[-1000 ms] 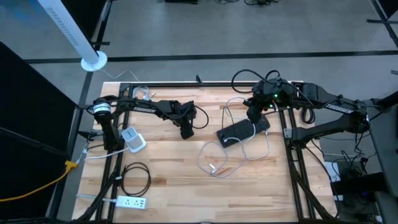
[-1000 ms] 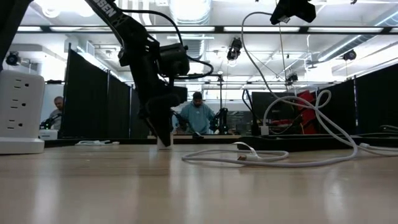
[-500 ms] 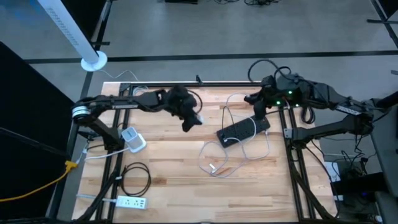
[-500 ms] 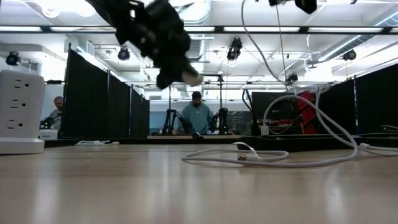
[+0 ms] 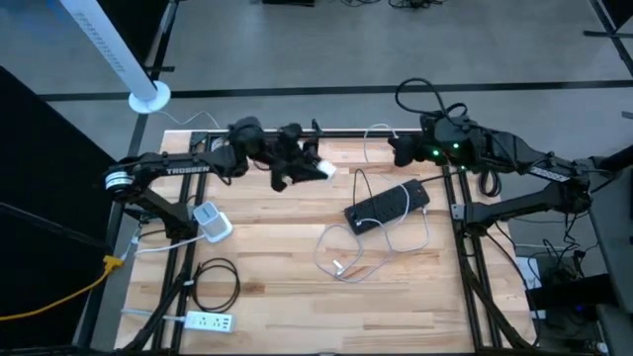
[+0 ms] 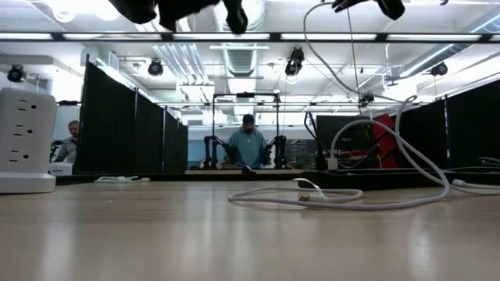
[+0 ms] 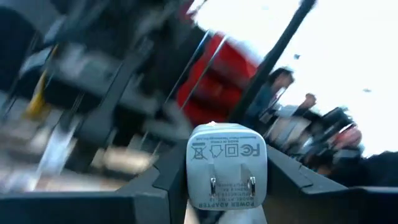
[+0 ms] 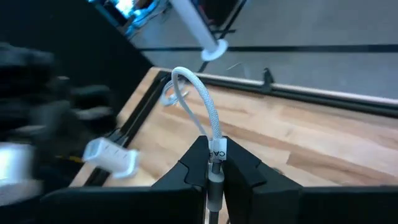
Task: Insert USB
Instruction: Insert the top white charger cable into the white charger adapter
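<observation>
**Desk:** What did the overhead camera show at the back of the wooden worktop (image 5: 267,257)?

**Photographer:** Both arms were raised near the far edge. The left claw (image 5: 315,170) was clamped on a white wall charger (image 5: 322,170), held above the boards just left of centre. From the left wrist, the charger (image 7: 226,164) sat between the two dark fingers with its two metal prongs and printed label facing the lens.

**Desk:** And the other arm?

**Photographer:** The right claw (image 5: 396,150) hovered over the far right corner, well apart from the left one. Its fingers were pinched tight on the end of a white USB cable (image 8: 211,163), which arched up out of the grip in a loop. The rest of that cable (image 5: 348,252) trailed down and lay coiled across the worktop.

**Desk:** Anything else on the boards?

**Photographer:** A black power strip (image 5: 386,207) lay beside the coil, below the right claw. A white multi-outlet adapter (image 5: 210,220) sat near the left edge, a white power strip (image 5: 211,321) near the front left corner with a black cord looped just above it.

**Desk:** The table-level shot?

**Photographer:** The cable (image 6: 312,195) lay in the foreground; a person (image 6: 248,146) stood in the room behind.
</observation>
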Controlling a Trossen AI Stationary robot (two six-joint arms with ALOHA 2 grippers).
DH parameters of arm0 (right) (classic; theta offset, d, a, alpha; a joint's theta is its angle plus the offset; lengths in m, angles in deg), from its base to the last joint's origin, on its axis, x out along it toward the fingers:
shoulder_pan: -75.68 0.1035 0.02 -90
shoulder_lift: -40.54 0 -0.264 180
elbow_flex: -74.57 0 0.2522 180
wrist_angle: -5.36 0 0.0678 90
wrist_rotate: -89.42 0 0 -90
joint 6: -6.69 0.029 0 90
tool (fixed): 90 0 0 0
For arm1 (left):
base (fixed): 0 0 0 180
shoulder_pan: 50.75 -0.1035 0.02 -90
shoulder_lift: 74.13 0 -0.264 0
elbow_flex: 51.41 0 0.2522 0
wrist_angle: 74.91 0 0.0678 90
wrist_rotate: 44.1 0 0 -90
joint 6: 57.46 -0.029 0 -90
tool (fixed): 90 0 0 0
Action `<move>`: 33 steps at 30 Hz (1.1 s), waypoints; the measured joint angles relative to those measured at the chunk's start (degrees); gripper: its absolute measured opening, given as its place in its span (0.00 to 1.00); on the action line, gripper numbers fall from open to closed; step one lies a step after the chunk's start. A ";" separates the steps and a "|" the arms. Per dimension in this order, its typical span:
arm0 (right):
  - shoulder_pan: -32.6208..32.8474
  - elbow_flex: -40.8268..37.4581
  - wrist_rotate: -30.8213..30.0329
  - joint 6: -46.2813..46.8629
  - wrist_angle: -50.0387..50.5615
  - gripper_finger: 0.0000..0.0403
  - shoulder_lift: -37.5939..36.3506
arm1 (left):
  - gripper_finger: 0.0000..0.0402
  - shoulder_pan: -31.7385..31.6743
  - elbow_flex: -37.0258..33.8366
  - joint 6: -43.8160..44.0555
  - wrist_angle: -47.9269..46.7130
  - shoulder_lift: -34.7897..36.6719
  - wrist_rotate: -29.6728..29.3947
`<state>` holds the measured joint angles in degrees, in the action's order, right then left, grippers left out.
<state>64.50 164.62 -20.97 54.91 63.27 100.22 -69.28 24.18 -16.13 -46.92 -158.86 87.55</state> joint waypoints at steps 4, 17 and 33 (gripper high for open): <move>0.00 0.00 -2.61 -1.04 -2.39 0.03 1.46 | 0.32 0.00 -0.42 4.46 9.97 0.00 -2.96; -0.48 -0.02 -1.65 -13.72 -6.34 0.03 1.53 | 0.32 0.11 -0.51 8.92 11.02 -0.12 -15.34; -0.85 -0.04 14.16 -53.24 -27.43 0.03 -1.04 | 0.32 -3.80 -0.62 33.91 11.09 -1.27 -17.98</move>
<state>63.65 164.57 -6.81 1.66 35.85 99.18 -73.08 23.56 17.78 -35.83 -160.13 69.56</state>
